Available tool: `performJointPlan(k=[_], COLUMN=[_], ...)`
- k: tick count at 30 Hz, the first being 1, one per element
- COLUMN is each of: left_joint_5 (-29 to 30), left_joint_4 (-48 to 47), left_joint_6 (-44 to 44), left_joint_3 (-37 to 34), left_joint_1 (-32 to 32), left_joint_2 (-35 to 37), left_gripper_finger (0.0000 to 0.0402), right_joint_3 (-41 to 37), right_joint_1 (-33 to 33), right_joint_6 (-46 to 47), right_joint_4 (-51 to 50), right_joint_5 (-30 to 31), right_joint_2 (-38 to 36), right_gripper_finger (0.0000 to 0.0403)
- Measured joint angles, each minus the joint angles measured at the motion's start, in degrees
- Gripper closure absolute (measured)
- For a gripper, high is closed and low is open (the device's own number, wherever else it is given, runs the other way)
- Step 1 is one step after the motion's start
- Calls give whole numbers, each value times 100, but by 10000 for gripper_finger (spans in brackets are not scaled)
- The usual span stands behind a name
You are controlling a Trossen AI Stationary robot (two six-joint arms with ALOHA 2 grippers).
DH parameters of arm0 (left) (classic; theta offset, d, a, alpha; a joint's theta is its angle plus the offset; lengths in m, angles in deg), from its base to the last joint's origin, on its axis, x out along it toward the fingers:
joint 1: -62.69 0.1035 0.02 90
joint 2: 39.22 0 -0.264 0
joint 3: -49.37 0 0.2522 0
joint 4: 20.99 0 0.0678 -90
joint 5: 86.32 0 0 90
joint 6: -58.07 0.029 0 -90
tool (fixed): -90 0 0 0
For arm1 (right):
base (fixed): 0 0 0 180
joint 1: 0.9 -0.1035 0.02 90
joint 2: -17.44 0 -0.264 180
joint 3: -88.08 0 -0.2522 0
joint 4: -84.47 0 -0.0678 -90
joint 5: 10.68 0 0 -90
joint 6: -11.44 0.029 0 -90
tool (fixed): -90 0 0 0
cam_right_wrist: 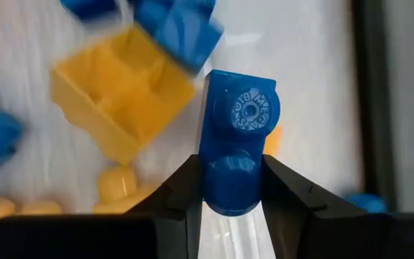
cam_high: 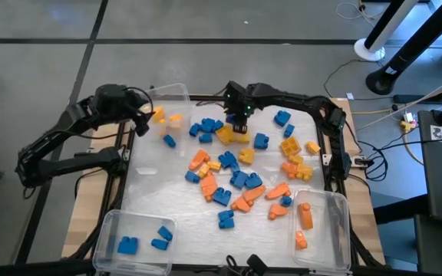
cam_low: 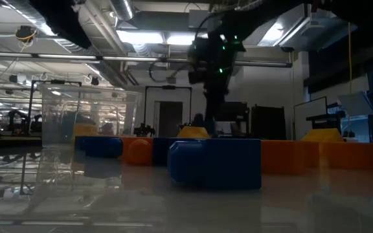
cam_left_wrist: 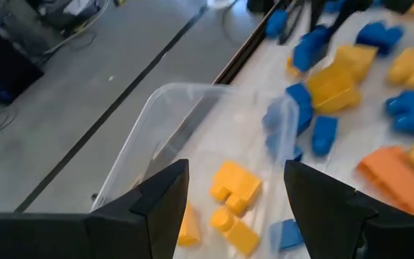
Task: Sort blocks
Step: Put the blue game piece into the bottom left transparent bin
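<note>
Blue, orange and yellow blocks lie scattered over the white table top. My right gripper reaches in from the right to the far middle of the pile and is shut on a blue block. In the low view it hangs behind a big blue block. My left gripper is open above the far-left clear bin, where yellow blocks lie on the bin floor. My right gripper pinches the blue block between its two fingers, one on each side face of the end nearer the wrist. The fingers come from above, pointing down. The block's round stud faces the wrist camera, over a yellow block in the pile.
A near-left clear bin holds blue blocks, and a near-right clear bin holds orange ones. A dark frame runs along the table's edges. Cables and stands lie on the floor beyond the far-right corner.
</note>
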Motion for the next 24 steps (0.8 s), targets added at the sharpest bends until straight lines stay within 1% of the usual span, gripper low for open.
performJointPlan(k=[3, 6, 10, 13, 17, 21, 24], left_joint_5=[-199, -547, -1229, -1827, -2547, -3288, -3643], left_joint_4=[-45, -239, -543, -709, -776, -777, -852], left_joint_6=[-158, -321, -609, -746, -918, -1103, -1171], left_joint_3=[0, 0, -2, -2, -2, -2, -2], left_joint_1=[0, 0, 0, 0, 0, 0, 0], left_joint_2=[301, 636, 1033, 1302, 1563, 1731, 1819], left_gripper_finger=[183, 183, 183, 183, 183, 183, 183], right_joint_3=[521, 1054, 1711, 2041, 2242, 2255, 2255], right_joint_1=[-14, -111, -429, -779, -1316, -1845, -2245], right_joint_6=[-24, -110, -128, -140, -191, -529, -796], right_joint_4=[-273, -359, -345, -125, 375, 927, 1359], right_joint_5=[-43, -300, -786, -965, -1012, -1013, -1011], right_joint_2=[0, 0, 0, 0, 0, 0, 0], right_gripper_finger=[289, 289, 289, 288, 288, 287, 287])
